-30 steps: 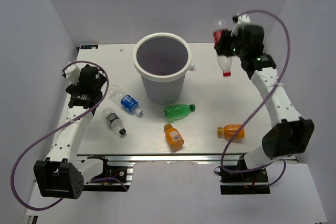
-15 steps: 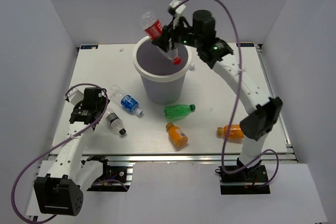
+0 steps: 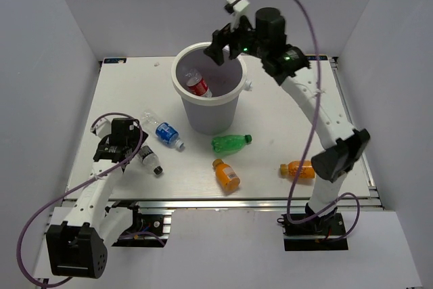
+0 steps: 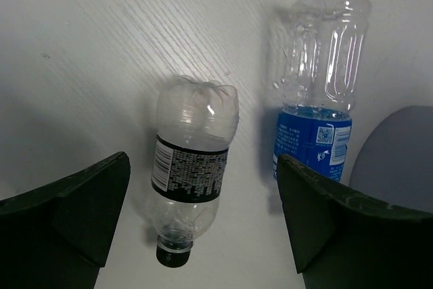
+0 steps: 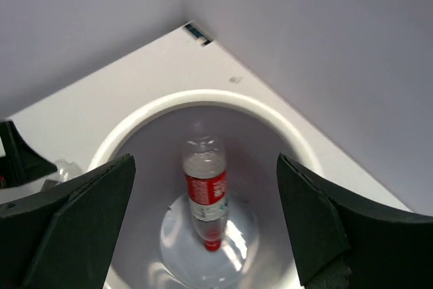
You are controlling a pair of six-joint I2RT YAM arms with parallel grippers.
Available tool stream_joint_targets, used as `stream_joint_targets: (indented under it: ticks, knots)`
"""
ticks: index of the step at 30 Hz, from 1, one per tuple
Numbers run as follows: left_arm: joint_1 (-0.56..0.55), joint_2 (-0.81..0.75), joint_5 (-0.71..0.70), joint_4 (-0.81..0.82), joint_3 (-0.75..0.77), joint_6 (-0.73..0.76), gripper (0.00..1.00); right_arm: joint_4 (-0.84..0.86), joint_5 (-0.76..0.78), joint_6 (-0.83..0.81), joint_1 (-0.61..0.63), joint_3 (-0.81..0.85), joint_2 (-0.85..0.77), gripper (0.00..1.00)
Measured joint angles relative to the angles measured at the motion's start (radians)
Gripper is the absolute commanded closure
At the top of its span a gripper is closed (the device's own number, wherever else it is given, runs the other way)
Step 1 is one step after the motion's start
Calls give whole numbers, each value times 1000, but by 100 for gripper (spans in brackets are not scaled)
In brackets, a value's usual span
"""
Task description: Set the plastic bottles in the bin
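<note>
Red-label bottle (image 3: 197, 84) is inside the bin (image 3: 203, 118). Wrist view looking down the bin shows it cap down, red cap at the floor, clear base pointing up; from the overhead view it sits tilted. Can't tell if it's leaning on the wall.

Bin stands upright at the back-centre of the table (image 3: 284, 116).

Right gripper (image 3: 224, 47) is above the bin's far rim, pointing nearly level across its top. Jaws spread wide, nothing between them, well clear of the bottle.

Five bottles are out on the table, all lying on their sides:
- blue-label bottle (image 3: 163, 129) left of the bin's base
- black-cap bottle (image 3: 147, 157) just beside it, nearer the front edge; the two lie roughly parallel, not touching
- green bottle (image 3: 230, 143) in front of the bin, cap to the right
- orange bottle (image 3: 225, 174) near the front edge, middle
- second orange bottle (image 3: 299, 168) front right, partly behind the right arm

Left gripper (image 4: 203, 167) sits over the black-cap bottle, jaws fully spread. The bottle lies between the two fingers with a gap on each side, cap toward the wrist. No grip. Blue-label bottle is just outside one finger.
</note>
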Motion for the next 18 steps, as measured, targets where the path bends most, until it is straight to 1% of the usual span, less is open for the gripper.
stream_joint_targets:
  ticks: [2, 4, 7, 9, 11, 15, 16, 18]
  knots:
    - [0, 17, 27, 32, -8, 10, 2, 12, 14, 31, -41, -31, -79, 11]
    - [0, 40, 53, 56, -16, 17, 2, 50, 13, 84, -137, -138, -196, 11]
    - [0, 90, 82, 84, -27, 19, 2, 130, 13, 171, -325, -348, -351, 11]
    - [0, 133, 97, 94, -37, 17, 2, 179, 21, 225, -441, -502, -424, 11]
    - [0, 167, 111, 102, -53, 14, 4, 203, 19, 276, -519, -642, -465, 11]
    - [0, 216, 129, 113, -84, 4, 20, 235, -7, 365, -613, -879, -491, 11]
    - [0, 225, 130, 113, -87, 3, 32, 237, -13, 383, -629, -930, -496, 11]
    - [0, 238, 130, 115, -88, -2, 47, 240, -17, 404, -658, -998, -504, 11]
